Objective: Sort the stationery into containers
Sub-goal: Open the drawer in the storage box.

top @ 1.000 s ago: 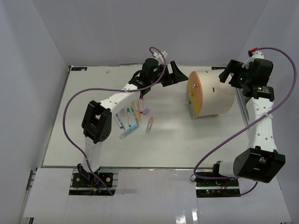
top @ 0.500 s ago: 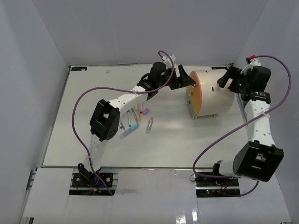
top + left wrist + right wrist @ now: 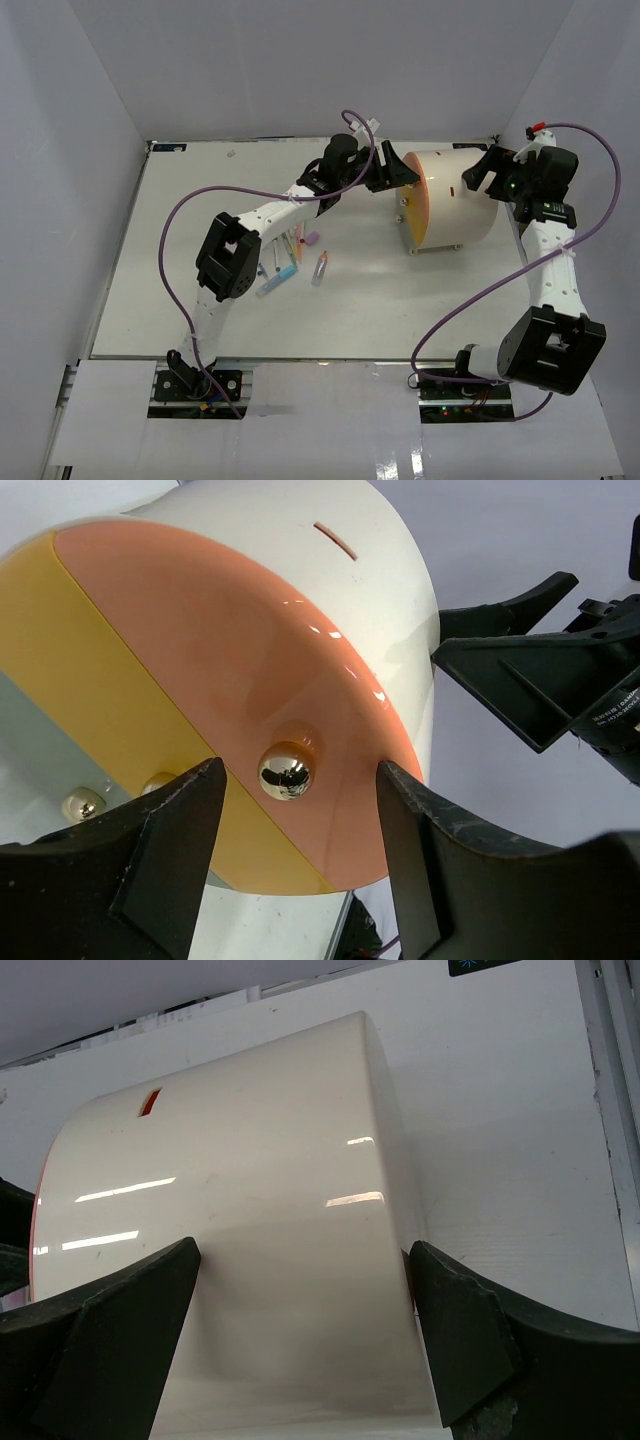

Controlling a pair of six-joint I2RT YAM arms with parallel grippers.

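The container is a cream-white drum (image 3: pixel 458 200) lying on its side, its orange and yellow face (image 3: pixel 413 205) turned left. My left gripper (image 3: pixel 402 172) is at the top of that face. In the left wrist view its jaws (image 3: pixel 300 780) stand apart on either side of a brass knob (image 3: pixel 285 772) without touching it. My right gripper (image 3: pixel 478 168) is open at the drum's rear upper edge, its fingers (image 3: pixel 470 1340) spread over the curved cream wall (image 3: pixel 260 1220). The stationery (image 3: pixel 290 250), several small coloured pens and caps, lies on the table left of the drum.
Two more brass knobs (image 3: pixel 82 806) sit lower, one on the yellow part and one on the grey part of the face. A narrow slot (image 3: pixel 149 1102) is cut in the drum's wall. One pen (image 3: pixel 320 268) lies apart from the pile. White walls enclose the table (image 3: pixel 180 300) on three sides.
My left arm has edged slightly right at the drum's face, and its jaws have narrowed around the knob. My right gripper has shifted slightly left over the drum.
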